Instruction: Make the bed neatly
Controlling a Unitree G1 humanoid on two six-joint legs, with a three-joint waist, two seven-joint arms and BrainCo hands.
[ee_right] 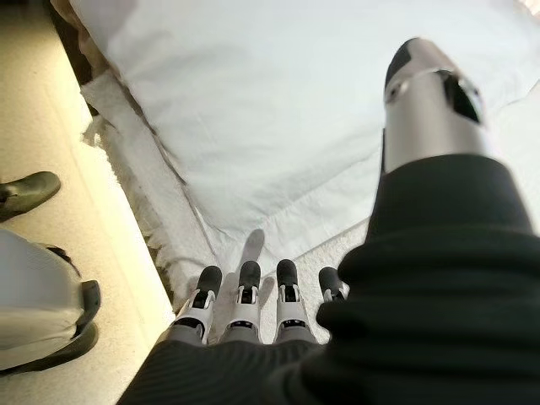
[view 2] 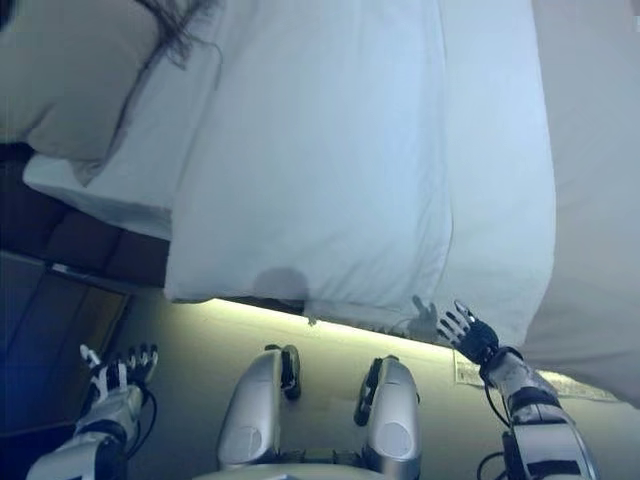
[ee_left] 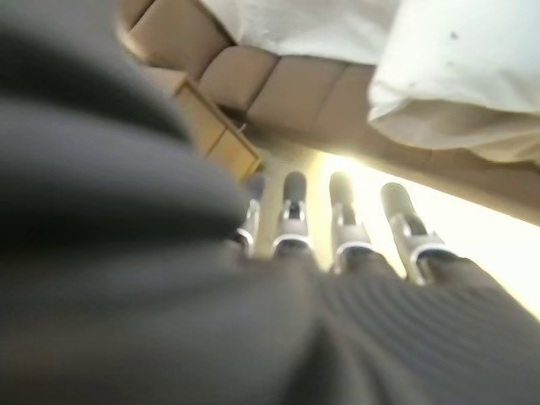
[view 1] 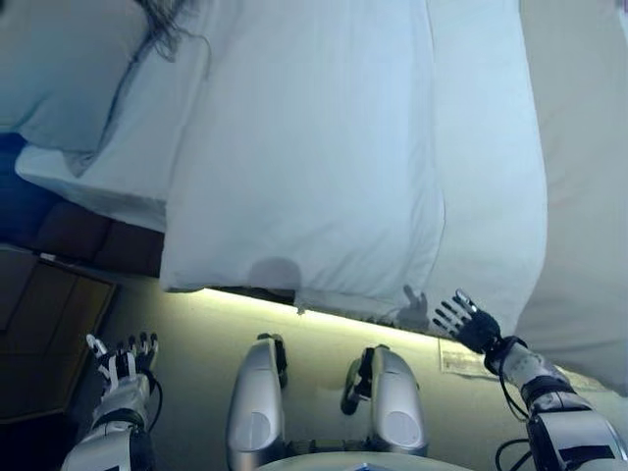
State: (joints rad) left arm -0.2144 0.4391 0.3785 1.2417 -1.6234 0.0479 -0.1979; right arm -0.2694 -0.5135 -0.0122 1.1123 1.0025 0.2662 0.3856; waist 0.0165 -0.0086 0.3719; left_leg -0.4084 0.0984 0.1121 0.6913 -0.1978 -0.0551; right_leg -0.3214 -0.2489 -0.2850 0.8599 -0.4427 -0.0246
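1. Duvet (view 1: 314, 147) risk — the white cover hangs over the near edge of the bed (view 1: 98, 182), and a pull from only one hand could drag it askew and leave a diagonal ridge.
2. Right hand (view 1: 469, 321) reaches with fingers straight and spread, holding nothing, its tips just short of the overhanging hem; a shallow grab may slip off.
3. Left hand (view 1: 123, 365) hangs low over the floor, fingers straight, well apart from the duvet — no help yet.
4. Pillow (view 1: 69, 69) sits at the far left.
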